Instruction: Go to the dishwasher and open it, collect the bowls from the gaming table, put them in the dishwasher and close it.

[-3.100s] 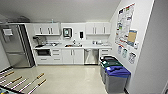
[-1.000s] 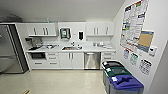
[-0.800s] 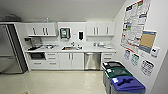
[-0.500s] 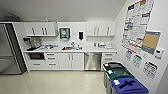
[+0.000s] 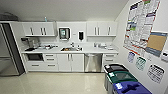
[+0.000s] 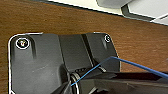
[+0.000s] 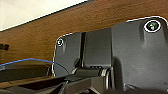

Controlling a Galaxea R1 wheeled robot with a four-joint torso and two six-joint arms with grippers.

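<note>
The dishwasher stands shut under the white counter, right of the sink. Its brushed steel front has a bar handle across the top. It lies straight ahead of me across the pale floor, a little right of centre in the head view. The bowls and the gaming table are out of view. Both wrist views look past the robot's dark plate at a brown wooden surface.
A steel fridge stands at the far left. Three bins line the right wall, black, green and blue, below posters. White drawers and a built-in oven flank the sink cabinet.
The whole head view has shifted: the camera has come closer to the kitchenette, which looks larger. The bins have slid toward the lower right corner.
</note>
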